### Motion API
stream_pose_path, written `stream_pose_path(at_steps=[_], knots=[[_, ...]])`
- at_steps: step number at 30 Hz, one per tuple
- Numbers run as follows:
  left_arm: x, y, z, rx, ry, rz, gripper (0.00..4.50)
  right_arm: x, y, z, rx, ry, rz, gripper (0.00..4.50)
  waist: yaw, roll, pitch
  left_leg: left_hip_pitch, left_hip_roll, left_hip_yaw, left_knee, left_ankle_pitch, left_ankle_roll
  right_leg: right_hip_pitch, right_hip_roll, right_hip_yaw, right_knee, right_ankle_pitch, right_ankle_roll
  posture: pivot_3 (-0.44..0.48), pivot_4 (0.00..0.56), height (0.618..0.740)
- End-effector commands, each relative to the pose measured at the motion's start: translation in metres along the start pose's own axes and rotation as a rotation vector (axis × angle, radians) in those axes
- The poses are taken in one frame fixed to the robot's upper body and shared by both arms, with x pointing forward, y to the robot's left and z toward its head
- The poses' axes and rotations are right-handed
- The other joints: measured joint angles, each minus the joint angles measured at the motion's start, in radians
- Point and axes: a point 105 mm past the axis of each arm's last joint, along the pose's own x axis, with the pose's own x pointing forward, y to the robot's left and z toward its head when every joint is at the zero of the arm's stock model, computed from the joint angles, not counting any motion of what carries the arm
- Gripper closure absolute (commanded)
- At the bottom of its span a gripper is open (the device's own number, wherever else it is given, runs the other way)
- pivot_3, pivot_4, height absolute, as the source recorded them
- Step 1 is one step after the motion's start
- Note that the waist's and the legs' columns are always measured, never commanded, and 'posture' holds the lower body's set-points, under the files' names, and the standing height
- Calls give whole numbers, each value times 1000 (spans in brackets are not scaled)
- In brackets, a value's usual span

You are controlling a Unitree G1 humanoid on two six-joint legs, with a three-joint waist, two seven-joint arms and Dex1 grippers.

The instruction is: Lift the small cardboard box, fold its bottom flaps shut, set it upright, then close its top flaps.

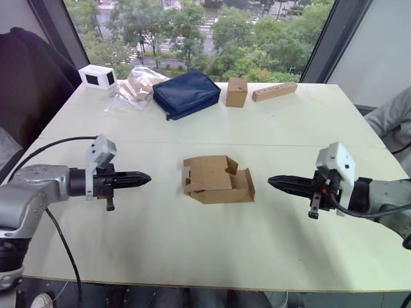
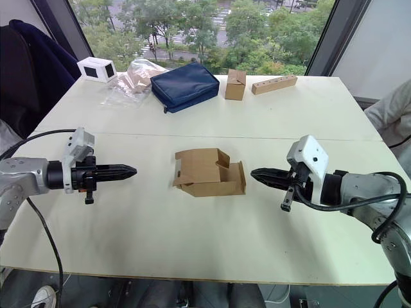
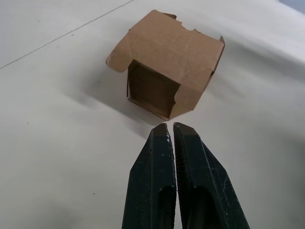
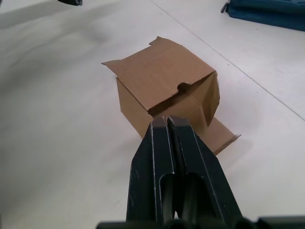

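Small cardboard box [image 1: 217,180] on side, between closed grippers, seemingly untouched.

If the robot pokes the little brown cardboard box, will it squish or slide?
The small brown corrugated cardboard box looks empty with loose open flaps, so it is probably light and would likely slide on the smooth white table. Its thin walls may buckle if squeezed.
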Motion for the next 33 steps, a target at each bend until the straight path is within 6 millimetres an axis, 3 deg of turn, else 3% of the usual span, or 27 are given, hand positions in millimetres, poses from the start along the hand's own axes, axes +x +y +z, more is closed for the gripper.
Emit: stream_pose_path(at_steps=[1,7,10,12,25,33], knots=[[10,-2,8,-141,-57,-37,4352,5,9,7,-31,-23,20,4500,0,-1,0,0,0,0,0,0,0,0,0,0,0,0,0,0,150,740],[39,-4,-2,-503,-62,-182,2003,15,17,7,-31,-41,27,4500,-1,-1,1,0,0,0,2,0,0,0,1,0,2,0,1,0,150,740],[52,-3,-6,-609,-56,-226,681,17,20,9,-24,-56,26,4500,-1,-1,1,-1,1,-1,7,0,0,0,2,-1,3,0,1,0,150,740],[62,0,-5,-668,-63,-244,90,17,21,10,-27,-57,19,4500,-1,-1,1,-2,1,-1,9,0,0,1,2,-1,4,-1,2,0,150,740],[124,8,6,-822,-117,-334,90,19,26,12,-27,-71,-35,4500,1,-3,1,-3,0,-2,12,-1,2,2,2,0,4,-1,2,0,150,740],[145,2,14,-812,-122,-383,90,19,25,14,-32,-75,-56,4500,0,-3,1,-3,0,-1,12,-3,5,1,1,0,4,-1,2,0,150,740]])
